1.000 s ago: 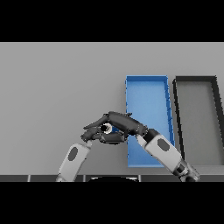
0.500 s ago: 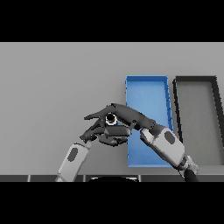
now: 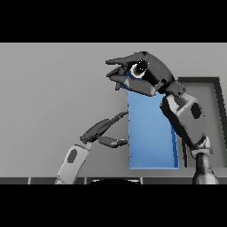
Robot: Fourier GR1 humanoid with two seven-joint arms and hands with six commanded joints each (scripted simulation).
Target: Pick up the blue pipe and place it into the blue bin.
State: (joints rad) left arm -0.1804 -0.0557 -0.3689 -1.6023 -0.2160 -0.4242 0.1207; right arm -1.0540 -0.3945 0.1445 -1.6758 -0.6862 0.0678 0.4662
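— Grey table (image 3: 48, 97) first: what is the left hand (image 3: 103, 131) doing?
— Idling low, fingers straight, holding nothing, just beside the blue bin (image 3: 150, 146).
— And to its upper right?
— The right hand (image 3: 142, 73) is curling round the blue pipe (image 3: 139, 68), carrying it raised over the bin's far end, probably for lowering inside.

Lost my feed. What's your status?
Right hand shut on blue pipe, raised over blue bin far end. Left hand open, beside bin. Nothing blocking.
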